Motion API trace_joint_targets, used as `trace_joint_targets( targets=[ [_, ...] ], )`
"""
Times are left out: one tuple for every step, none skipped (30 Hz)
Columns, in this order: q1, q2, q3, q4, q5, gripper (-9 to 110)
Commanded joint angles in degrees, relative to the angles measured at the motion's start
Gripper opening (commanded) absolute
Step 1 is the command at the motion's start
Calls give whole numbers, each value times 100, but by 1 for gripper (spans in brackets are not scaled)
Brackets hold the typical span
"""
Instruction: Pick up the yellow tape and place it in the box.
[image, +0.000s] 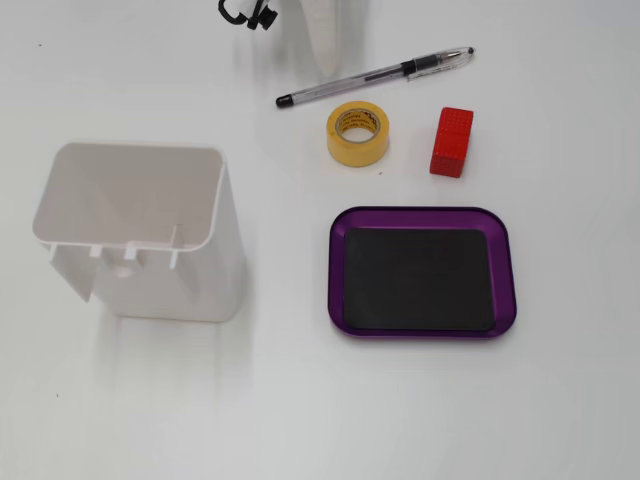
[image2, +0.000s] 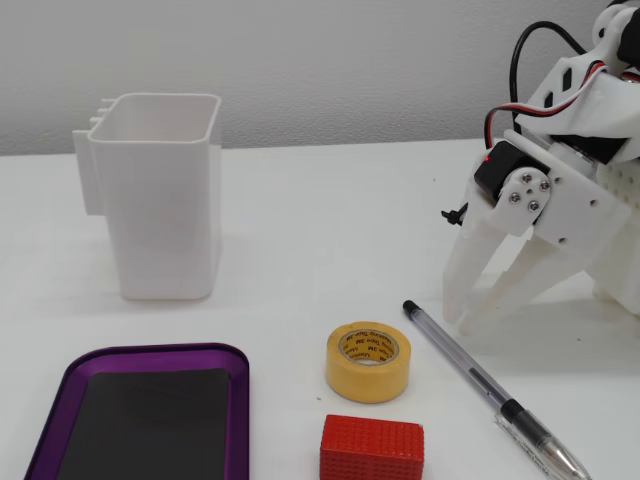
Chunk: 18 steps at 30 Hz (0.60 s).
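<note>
The yellow tape (image: 356, 150) lies flat on the white table, between a pen and the box; it also shows in the other fixed view (image2: 368, 378). The box, a shallow purple tray with a black bottom (image: 338, 270), sits just below the tape in this view and is empty; its rim shows at the lower left of the other fixed view (image2: 160, 356). My white gripper (image2: 459, 320) points down beyond the pen, its fingertips together and holding nothing, well apart from the tape. Only its tip shows at the top edge of the first fixed view (image: 328, 62).
A clear pen (image: 375, 77) lies between gripper and tape, also seen in the other view (image2: 480, 380). A red block (image: 452, 142) stands beside the tape (image2: 372, 448). A tall white container (image: 150, 270) stands at the left (image2: 165, 200).
</note>
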Motion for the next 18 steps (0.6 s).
trace_joint_targets(
  targets=[
    [70, 571, -149, -70, -62, 0],
    [70, 562, -211, -70, -70, 0],
    [70, 562, -264, -79, -70, 0],
    [70, 562, -299, -79, -114, 0],
    [70, 562, -334, -114, -272, 0],
    [79, 562, -343, -185, -519, 0],
    [79, 562, -343, -237, -835, 0],
    [79, 562, -343, -272, -1213, 0],
    [88, 562, -360, -343, -1705, 0],
    [141, 554, -422, -439, -2206, 0],
    [237, 545, -510, -501, -2575, 0],
    [352, 545, -571, -545, -2637, 0],
    [396, 545, -659, -571, -2584, 0],
    [404, 536, -756, -571, -2566, 1],
    [404, 519, -870, -562, -2593, 3],
    [431, 439, -976, -527, -2593, 5],
    [475, 281, -1055, -519, -2593, 7],
    [483, 70, -1125, -519, -2602, 9]
  ],
)
